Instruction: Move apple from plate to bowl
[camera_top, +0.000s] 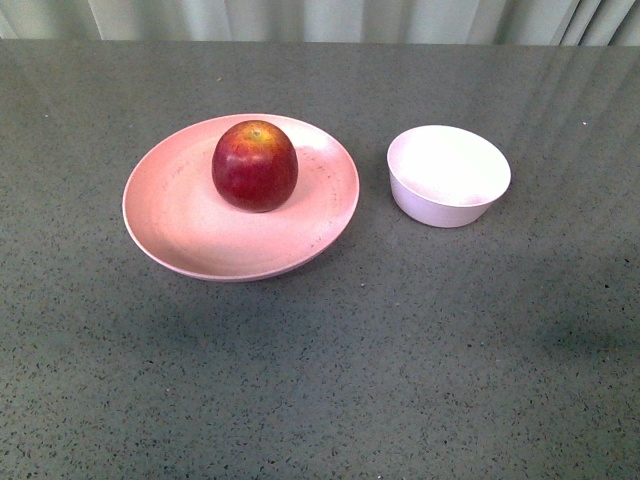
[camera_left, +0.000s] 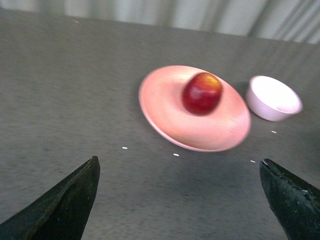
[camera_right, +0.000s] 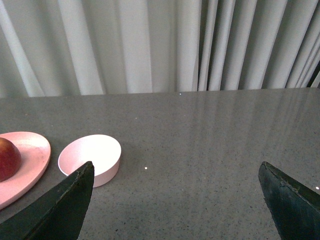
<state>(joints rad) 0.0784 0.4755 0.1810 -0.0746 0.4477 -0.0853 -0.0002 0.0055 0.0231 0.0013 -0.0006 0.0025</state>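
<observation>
A deep red apple (camera_top: 254, 166) with a yellow patch at the stem rests on the wide salmon-pink plate (camera_top: 180, 225), toward its far side. The small pale bowl (camera_top: 448, 175) stands empty just right of the plate. Neither arm shows in the front view. In the left wrist view the apple (camera_left: 202, 93), plate (camera_left: 165, 107) and bowl (camera_left: 274, 98) lie well ahead of my open left gripper (camera_left: 179, 170). My right gripper (camera_right: 176, 172) is open over bare table, with the bowl (camera_right: 91, 158), plate (camera_right: 27, 165) and a slice of the apple (camera_right: 7, 159) off to one side.
The dark grey speckled tabletop (camera_top: 400, 340) surrounds the dishes. Pale pleated curtains (camera_right: 150, 45) hang behind the table's far edge.
</observation>
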